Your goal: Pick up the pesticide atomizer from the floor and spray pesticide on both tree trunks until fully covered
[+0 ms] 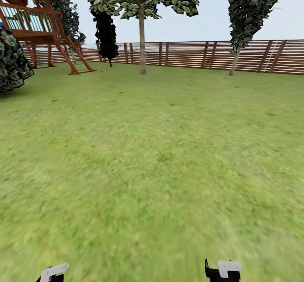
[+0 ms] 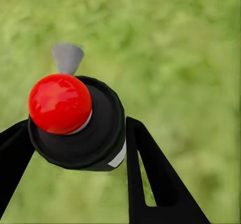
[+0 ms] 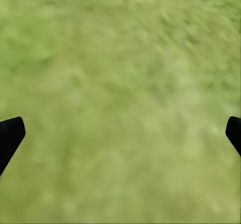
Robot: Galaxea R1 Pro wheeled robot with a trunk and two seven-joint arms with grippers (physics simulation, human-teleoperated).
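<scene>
In the left wrist view the pesticide atomizer (image 2: 80,128), a black round body with a red ball top and a grey cone nozzle, sits between my left gripper's (image 2: 75,138) black fingers (image 2: 150,174), which are shut on it above the grass floor (image 2: 191,58). Over bare grass, my right gripper (image 3: 120,133) stands open and holds nothing. In the head view the left gripper (image 1: 52,272) and right gripper (image 1: 223,269) show at the bottom edge. Far ahead, near the fence, stand a tree with a straight grey-tan trunk (image 1: 142,41) and a leaning tree (image 1: 234,60) further right.
A wide green lawn (image 1: 160,155) stretches ahead to a brown slat fence (image 1: 194,55). A red-brown wooden play structure (image 1: 42,28) stands at the far left. A dark round bush (image 1: 12,62) is at the left edge, and a dark narrow tree (image 1: 105,33) stands by the fence.
</scene>
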